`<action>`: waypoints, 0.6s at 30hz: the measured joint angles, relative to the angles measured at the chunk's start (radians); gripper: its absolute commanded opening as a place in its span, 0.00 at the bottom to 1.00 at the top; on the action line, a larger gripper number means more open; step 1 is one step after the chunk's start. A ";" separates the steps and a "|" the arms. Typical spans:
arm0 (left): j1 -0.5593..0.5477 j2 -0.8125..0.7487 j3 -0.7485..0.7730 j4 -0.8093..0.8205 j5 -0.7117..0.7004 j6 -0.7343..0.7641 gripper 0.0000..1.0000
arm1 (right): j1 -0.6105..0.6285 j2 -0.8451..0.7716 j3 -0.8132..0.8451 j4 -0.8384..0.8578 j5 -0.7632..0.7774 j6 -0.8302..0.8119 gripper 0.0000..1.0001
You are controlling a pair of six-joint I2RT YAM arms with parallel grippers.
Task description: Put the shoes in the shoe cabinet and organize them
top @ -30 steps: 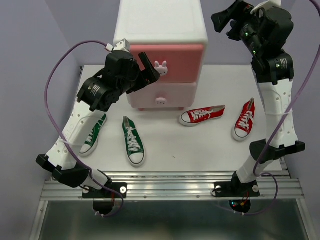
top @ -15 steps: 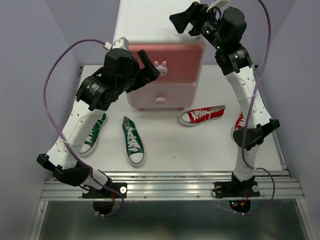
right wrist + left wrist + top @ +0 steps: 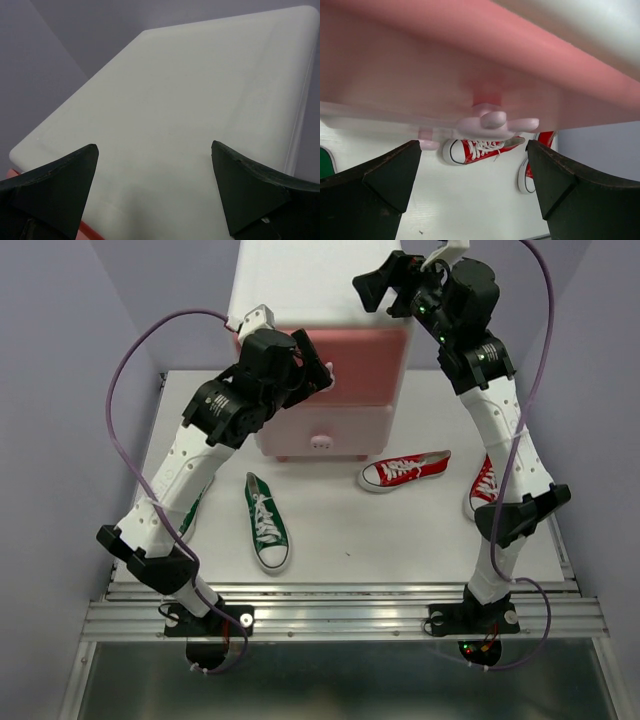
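Shoe cabinet point(image 3: 320, 285): hollow plastic, judged light and liable to slide when a drawer is pulled. Its top is seen spanning the gap below the right gripper point(image 3: 375, 285), whose jaws are spread wide and hold nothing.

Upper knob point(image 3: 495, 120): small, smooth and rigid, and judged the point to take hold. It is centred just ahead of the left gripper point(image 3: 480, 165), whose jaws are wide apart with nothing between them.

Shoes: judged light, with soft canvas and stiffer soles, best pinched across the sides. All lie on the table below and beyond the left jaws.

Count:
- One cabinet.
- Two drawer fronts, upper drawer front point(image 3: 375, 350) and lower drawer front point(image 3: 350, 420).
- Two knobs, including the lower knob point(image 3: 320, 442).
- Four shoes:
  - red shoe on its sole point(image 3: 405, 470)
  - second red shoe point(image 3: 485, 485), partly behind the right arm
  - green shoe point(image 3: 267, 522)
  - second green shoe point(image 3: 198, 502), mostly hidden by the left arm
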 measured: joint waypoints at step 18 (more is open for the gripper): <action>-0.099 0.153 0.216 -0.033 -0.161 0.173 0.99 | -0.005 -0.030 -0.043 -0.019 0.061 -0.018 1.00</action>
